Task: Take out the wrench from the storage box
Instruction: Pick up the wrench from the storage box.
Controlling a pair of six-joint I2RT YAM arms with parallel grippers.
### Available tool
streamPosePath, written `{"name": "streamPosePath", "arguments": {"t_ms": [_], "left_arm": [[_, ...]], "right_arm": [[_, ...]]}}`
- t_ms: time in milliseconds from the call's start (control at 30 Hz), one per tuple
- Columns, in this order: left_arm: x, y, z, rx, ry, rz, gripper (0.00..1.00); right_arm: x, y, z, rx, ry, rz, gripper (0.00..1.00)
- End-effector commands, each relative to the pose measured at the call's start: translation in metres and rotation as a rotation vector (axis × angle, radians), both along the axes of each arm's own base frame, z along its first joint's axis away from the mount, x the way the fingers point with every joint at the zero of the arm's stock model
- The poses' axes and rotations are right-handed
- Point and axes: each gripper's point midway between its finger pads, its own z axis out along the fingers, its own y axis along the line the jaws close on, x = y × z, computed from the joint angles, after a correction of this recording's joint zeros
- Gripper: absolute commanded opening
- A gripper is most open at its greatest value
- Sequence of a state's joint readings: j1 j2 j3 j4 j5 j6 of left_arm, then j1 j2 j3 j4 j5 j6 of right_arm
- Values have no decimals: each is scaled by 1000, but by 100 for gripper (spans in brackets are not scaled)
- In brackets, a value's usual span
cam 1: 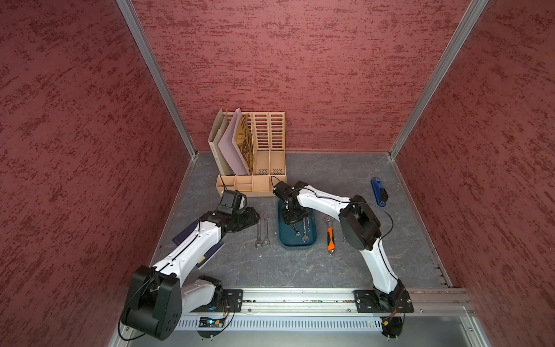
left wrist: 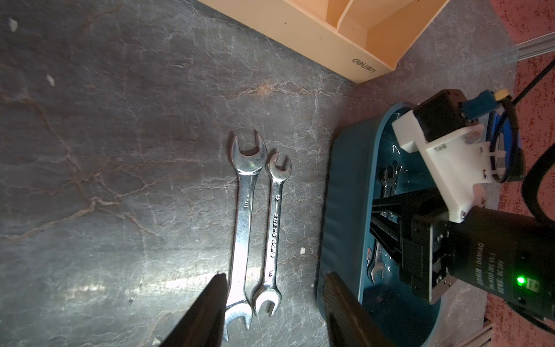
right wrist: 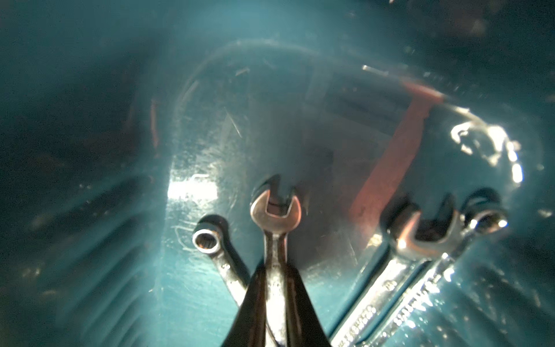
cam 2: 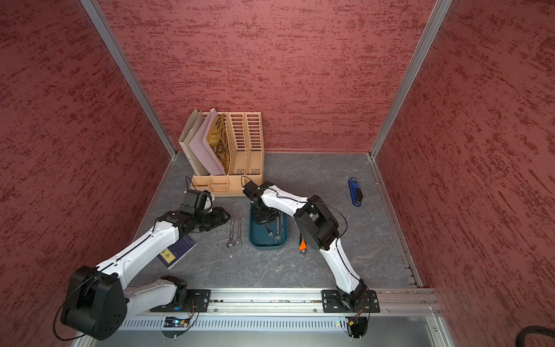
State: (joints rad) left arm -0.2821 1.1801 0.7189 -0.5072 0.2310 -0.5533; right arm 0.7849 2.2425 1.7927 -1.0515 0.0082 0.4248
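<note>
Slim silver steel wrench [right wrist: 275,228] is inside the shallow dark teal plastic storage box [cam 1: 312,238] — right end effector [right wrist: 274,270] pinched closed on its shank; left end effector [left wrist: 274,275] hangs open beside the box.

Both the left arm [cam 1: 192,243] and right arm [cam 1: 377,264] wear glossy white shells between chunky black joint housings. Thin black cables [cam 1: 391,220] loop outside the elbows. Flat black base plates [cam 1: 362,300] carry silver screws. The right wrist motor [left wrist: 492,258] bears white lettering, a green light [left wrist: 520,281], and a white printed bracket [left wrist: 444,159]. The left tool [left wrist: 275,274] has black fingers [left wrist: 204,312].
</note>
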Motion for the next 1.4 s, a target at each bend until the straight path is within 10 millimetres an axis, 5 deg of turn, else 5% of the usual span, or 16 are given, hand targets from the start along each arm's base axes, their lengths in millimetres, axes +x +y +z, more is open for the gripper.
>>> {"name": "streamPosePath", "arguments": {"t_ms": [0,767,1100,1367], "left_arm": [[1,2,-1,-7,-3,11,54],[2,2,3,-7,-3,8,54],[3,2,7,-6,-8,9,54],[5,1,7,-5,-5,7,54]], "right_arm": [[7,-1,10,-26,-42,21,12],[17,-25,118,23,-196,15,12],[15,-78,154,23,-243,-49,12],[10,-137,147,14,-232,-153,12]]}}
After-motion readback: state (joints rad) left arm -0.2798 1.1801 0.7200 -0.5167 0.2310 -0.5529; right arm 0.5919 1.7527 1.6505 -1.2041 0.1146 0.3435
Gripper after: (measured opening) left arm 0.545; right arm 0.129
